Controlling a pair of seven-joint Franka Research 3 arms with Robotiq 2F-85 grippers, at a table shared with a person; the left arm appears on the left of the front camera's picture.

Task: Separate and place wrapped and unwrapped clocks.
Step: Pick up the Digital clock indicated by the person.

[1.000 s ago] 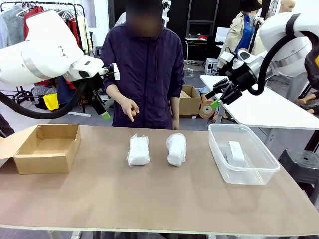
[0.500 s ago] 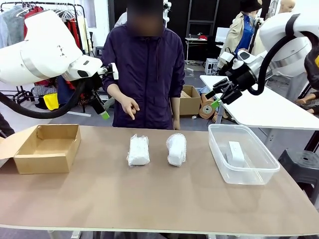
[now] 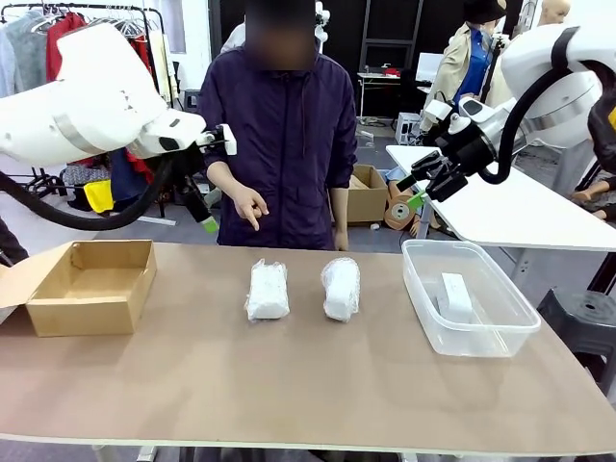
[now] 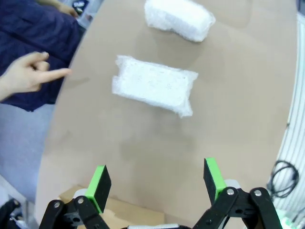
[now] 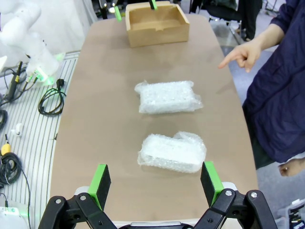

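We hold left fingers [image 4: 101, 183] and right fingers [image 5: 100, 179] wide, empty; wrapped clocks [image 4: 153, 88] lie ahead, bare surface [image 4: 143, 152] between.

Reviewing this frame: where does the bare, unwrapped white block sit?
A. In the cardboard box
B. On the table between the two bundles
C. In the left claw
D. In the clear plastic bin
D: the bare white block lies inside the clear plastic bin, while the left wrapped bundle and the right wrapped bundle lie on the open table.
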